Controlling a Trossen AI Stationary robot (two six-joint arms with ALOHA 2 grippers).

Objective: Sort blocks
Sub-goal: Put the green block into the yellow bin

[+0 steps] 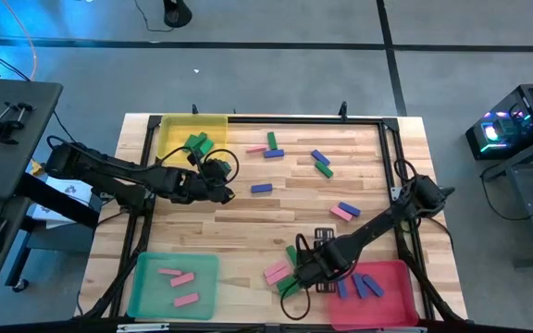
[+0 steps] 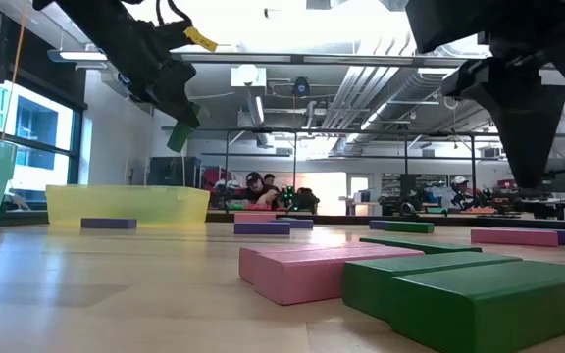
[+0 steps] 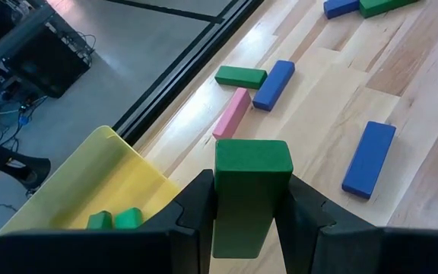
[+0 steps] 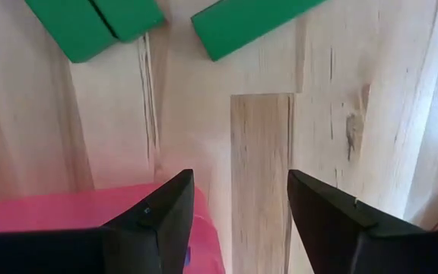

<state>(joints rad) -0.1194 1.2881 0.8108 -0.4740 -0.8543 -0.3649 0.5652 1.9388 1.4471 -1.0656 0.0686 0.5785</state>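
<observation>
Left gripper point(image 3: 251, 221) is clamped on a green block point(image 3: 251, 190), smooth and rectangular, which I'm holding above the wooden table point(image 1: 276, 208) just beside the translucent yellow tray point(image 3: 120, 183). Three more green blocks point(image 3: 114, 220) lie in that tray. My right gripper point(image 4: 238, 209) stands open and empty at the pink-red tray point(image 4: 59, 209) edge.

Robotics lab, exposed ceiling ducts point(image 2: 361, 93), workstations
</observation>
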